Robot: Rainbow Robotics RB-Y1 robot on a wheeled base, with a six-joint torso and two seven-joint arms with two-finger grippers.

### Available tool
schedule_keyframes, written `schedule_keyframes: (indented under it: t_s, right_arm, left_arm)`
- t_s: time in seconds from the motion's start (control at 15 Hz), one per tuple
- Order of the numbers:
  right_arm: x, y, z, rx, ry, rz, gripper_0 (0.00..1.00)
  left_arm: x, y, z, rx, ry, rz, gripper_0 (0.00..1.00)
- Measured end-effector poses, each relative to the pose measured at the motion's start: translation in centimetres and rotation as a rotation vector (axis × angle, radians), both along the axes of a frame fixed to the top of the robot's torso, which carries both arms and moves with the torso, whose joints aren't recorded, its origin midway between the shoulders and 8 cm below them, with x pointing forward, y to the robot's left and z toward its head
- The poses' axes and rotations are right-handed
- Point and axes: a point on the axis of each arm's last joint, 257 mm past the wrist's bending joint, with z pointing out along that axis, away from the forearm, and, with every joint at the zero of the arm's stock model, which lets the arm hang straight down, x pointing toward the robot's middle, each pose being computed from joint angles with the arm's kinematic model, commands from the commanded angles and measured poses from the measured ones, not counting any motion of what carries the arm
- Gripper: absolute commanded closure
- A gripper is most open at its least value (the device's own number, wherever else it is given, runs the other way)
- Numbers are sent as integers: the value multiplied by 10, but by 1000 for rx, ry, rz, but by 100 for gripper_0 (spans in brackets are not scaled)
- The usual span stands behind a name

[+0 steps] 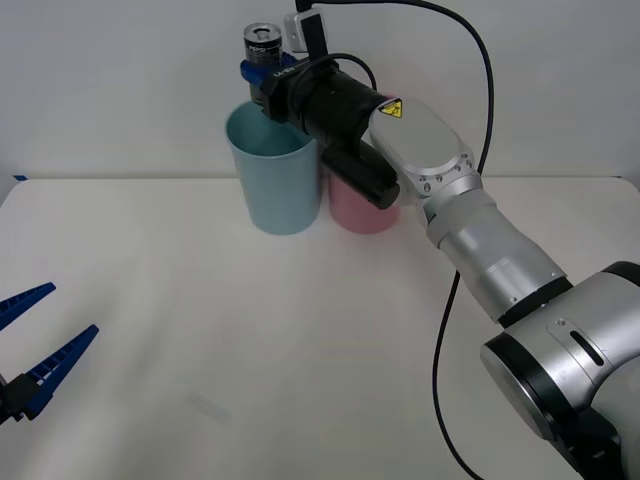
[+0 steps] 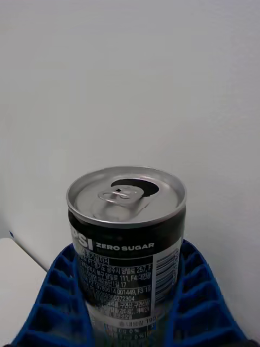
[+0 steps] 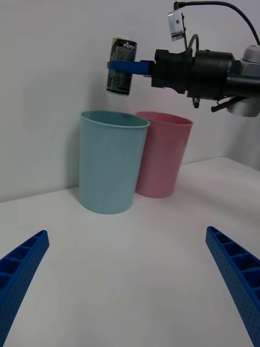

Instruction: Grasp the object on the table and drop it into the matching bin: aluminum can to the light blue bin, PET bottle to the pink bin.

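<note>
I had the aluminum can [image 1: 264, 45] upright in the air, directly above the open mouth of the light blue bin [image 1: 272, 175], because that bin is the one meant for cans. The right gripper [image 1: 262, 72] had its blue ribbed fingers [image 2: 201, 293] clamped on the can's sides, below the rim, which left the pull-tab top clear. The pink bin [image 1: 358, 212] stood touching or just beside the blue one, under my right arm. My left gripper [image 1: 38, 340] waited near the table [image 1: 300, 340] edge, fingers spread apart, holding nothing. Judging by this, only the release remained.
</note>
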Motion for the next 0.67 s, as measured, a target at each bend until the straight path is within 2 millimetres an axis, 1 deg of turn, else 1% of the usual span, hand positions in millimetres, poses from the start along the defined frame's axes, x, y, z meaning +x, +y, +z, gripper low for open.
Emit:
schedule_keyframes:
  t_s: [0.47,0.67]
  right_arm:
    - [0,0,0,8,3,3,0]
    - [-5,-8,1,15,-7,11,0]
  left_arm:
    - [0,0,0,0,0,0,0]
    - [0,0,0,0,0,0,0]
